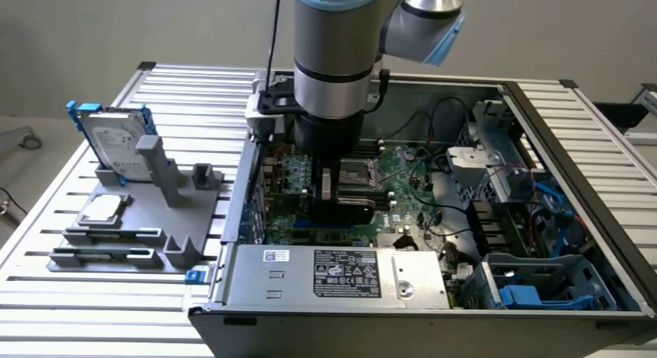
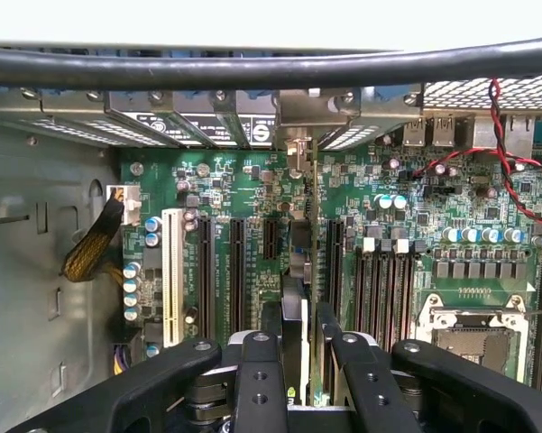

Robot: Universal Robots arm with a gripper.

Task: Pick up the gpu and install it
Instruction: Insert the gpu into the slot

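A: Exterior view: how far along are we?
B: Our claw (image 1: pixel 334 190), half-closed, is letting go of the gpu (image 1: pixel 341 210) in the motherboard (image 1: pixel 408 170), three o'clock of the rack (image 1: pixel 168 177). Put in; we judge it seated.

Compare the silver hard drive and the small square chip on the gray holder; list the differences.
The hard drive stands on edge; the chip lies flat. The hard drive is larger and rectangular; the chip is small and square. The hard drive carries blue rails; the chip has none. Both are silver and sit on the gray holder.
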